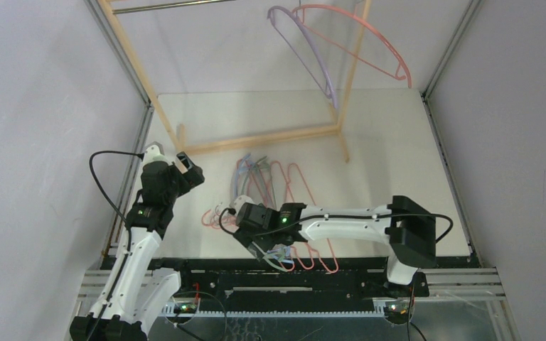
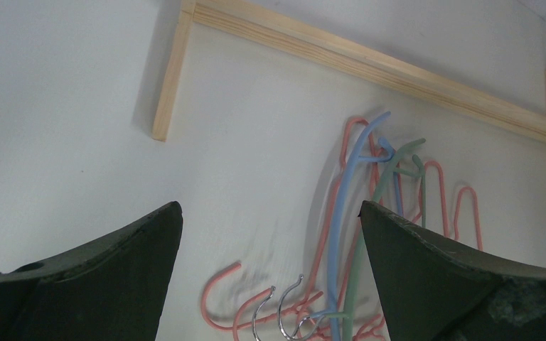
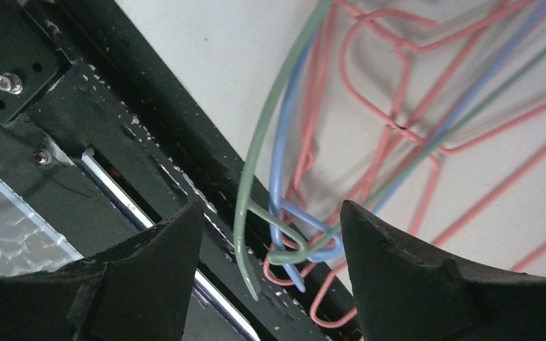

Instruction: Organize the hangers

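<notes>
Loose hangers point(image 1: 277, 186) lie in a tangled heap mid worktop point(image 1: 398, 156), mostly salmon-pink, hooks pointing toward the left arm; a lavender hanger point(image 1: 314, 60) and one salmon-pink hanger point(image 1: 373, 42) hang at the far right of the rack point(image 1: 256, 144), rail point(image 1: 170, 7) otherwise bare in view.

Right claw point(image 3: 270, 206) sits low at the near edge of the heap, fingers spread; the curved ends of the green hanger point(image 3: 251, 163) and blue hanger point(image 3: 277, 149) run between them with no contact visible, so nothing is pinched yet. Left claw point(image 2: 270, 206) is spread wide, holds nothing, and hovers beside the rack's base bar, looking down on the hook end of the heap.

Handling, my judgement: thin coated wire, very light, springy, probably slick; the wires cross each other, so lifting one likely drags its neighbours. Best hold is a single strand at a bend or the neck under the hook, where it can't slide through; green and blue overlap here, so there's a risk of catching both.
</notes>
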`<state>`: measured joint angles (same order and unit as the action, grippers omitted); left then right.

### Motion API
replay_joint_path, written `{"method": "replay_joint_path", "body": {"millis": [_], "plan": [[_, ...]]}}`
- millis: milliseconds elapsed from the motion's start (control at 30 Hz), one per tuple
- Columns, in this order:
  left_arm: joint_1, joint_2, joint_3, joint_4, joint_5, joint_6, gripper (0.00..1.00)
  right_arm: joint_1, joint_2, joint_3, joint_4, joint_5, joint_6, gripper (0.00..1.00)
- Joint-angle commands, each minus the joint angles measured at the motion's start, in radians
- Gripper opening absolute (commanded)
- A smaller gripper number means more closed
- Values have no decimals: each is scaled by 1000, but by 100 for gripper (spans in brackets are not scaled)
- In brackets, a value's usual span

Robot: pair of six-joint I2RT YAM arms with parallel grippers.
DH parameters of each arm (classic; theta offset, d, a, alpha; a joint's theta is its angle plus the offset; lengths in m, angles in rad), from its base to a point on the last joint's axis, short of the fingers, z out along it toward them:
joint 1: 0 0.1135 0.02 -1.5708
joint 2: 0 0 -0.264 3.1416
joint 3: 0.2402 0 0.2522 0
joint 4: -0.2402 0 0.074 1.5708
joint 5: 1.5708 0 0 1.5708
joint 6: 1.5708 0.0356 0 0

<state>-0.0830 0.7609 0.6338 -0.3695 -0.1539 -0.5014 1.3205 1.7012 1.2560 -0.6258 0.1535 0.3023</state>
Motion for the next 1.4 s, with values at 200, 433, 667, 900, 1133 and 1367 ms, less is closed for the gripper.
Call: {"method": "replay_joint_path", "body": {"millis": [200,433,667,900,1133,1367], "plan": [[-1,-45,-34,17,24,-27,100,32,92,-45,156,-27,84,70],[-2,-57,-37,10,26,-27,100,32,161,-56,154,1,81,54],[-2,-58,-34,7,23,-26,99,24,158,-57,130,15,71,35],[-2,-57,-26,14,16,-24,99,-6,63,-53,73,28,58,39],[-1,-62,-13,24,16,-28,100,-42,10,21,8,25,29,33],[-1,-78,-29,35,13,-44,100,-71,3,22,10,-15,18,24]]}}
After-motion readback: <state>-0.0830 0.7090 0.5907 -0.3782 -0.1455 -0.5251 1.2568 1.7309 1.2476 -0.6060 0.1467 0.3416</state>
